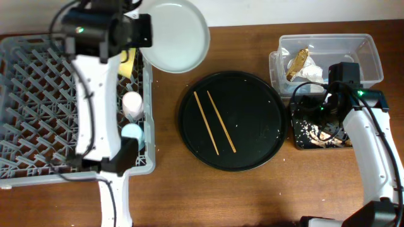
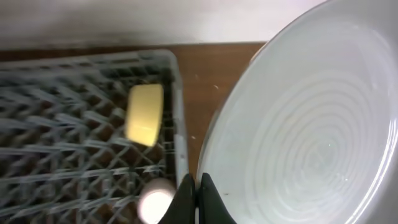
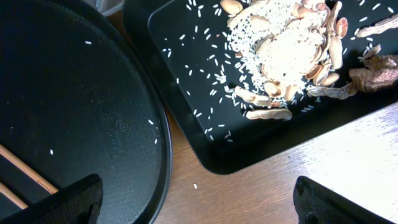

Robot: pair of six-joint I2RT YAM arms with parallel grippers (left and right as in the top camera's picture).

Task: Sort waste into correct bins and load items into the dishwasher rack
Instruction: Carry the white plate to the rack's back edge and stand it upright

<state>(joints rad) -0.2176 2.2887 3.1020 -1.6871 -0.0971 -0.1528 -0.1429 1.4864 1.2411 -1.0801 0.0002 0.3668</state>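
My left gripper [image 2: 196,200] is shut on the rim of the round grey-white plate [image 2: 311,124], holding it beside the far right corner of the grey dishwasher rack [image 1: 38,107]; the plate also shows overhead [image 1: 177,34]. In the rack stand the yellow sponge [image 1: 128,63], the pink cup [image 1: 132,104] and the blue cup [image 1: 132,133]. Two wooden chopsticks [image 1: 214,123] lie on the large round black tray [image 1: 252,94]. My right gripper [image 3: 196,208] is open and empty over the table between that tray and the shallow black tray [image 3: 186,124], which holds food leftovers [image 3: 292,50].
The clear tub [image 1: 363,47] at the back right holds crumpled white napkins with a brown scrap [image 1: 302,63]. Loose rice grains lie on the round tray [image 3: 74,112] and the black tray. The rack's rim [image 2: 177,124] is just left of the plate.
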